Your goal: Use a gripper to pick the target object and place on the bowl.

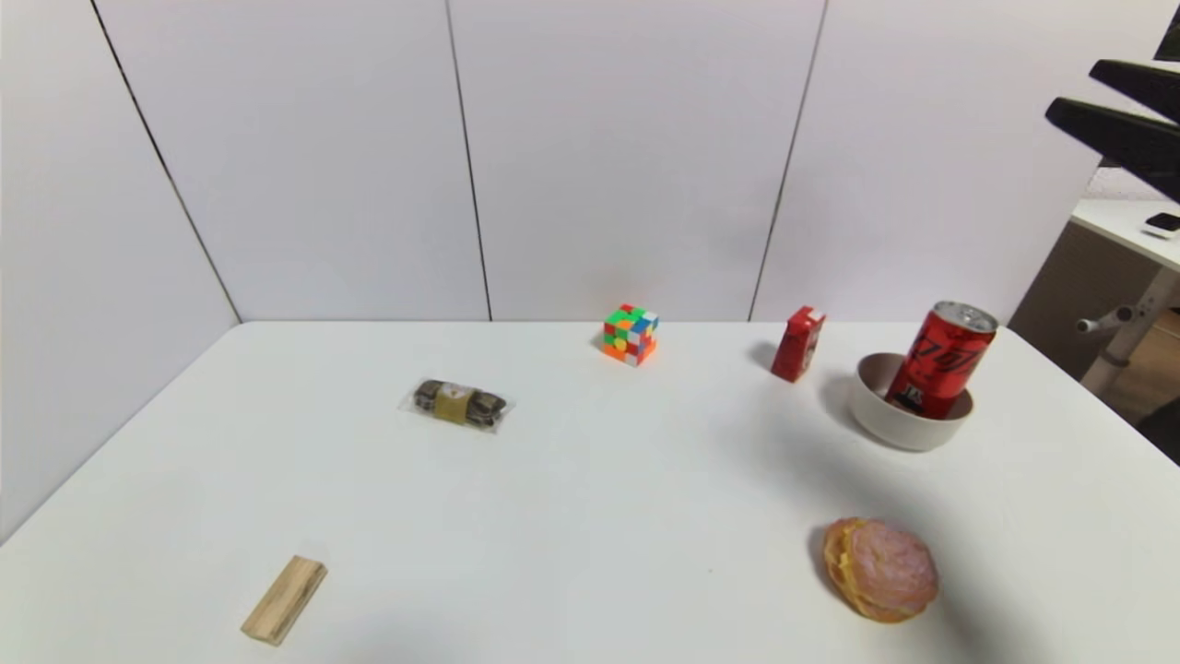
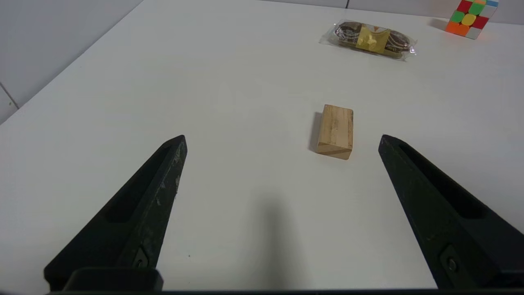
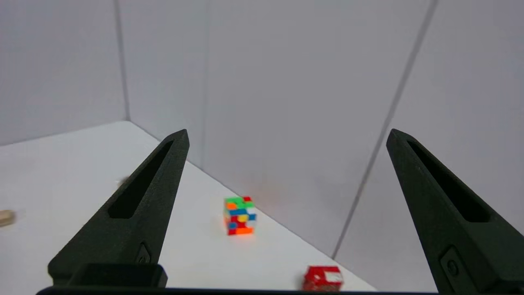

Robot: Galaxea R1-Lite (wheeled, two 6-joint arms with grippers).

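Observation:
The tall red soda can [image 1: 946, 361] with a silver top stands tilted inside the off-white bowl [image 1: 908, 424] at the table's right. My right gripper [image 1: 1079, 90] is high at the upper right, well above and apart from the can; its fingers are wide open and empty, as the right wrist view [image 3: 286, 137] also shows. My left gripper [image 2: 282, 139] is open and empty over the table's near left, with nothing between its fingers. It is out of the head view.
A small red carton [image 1: 797, 344] stands left of the bowl. A colour cube [image 1: 631, 334] sits at the back, a wrapped snack [image 1: 456, 404] at mid left, a wooden block [image 1: 284, 599] near front left, a pink bun [image 1: 880, 568] front right.

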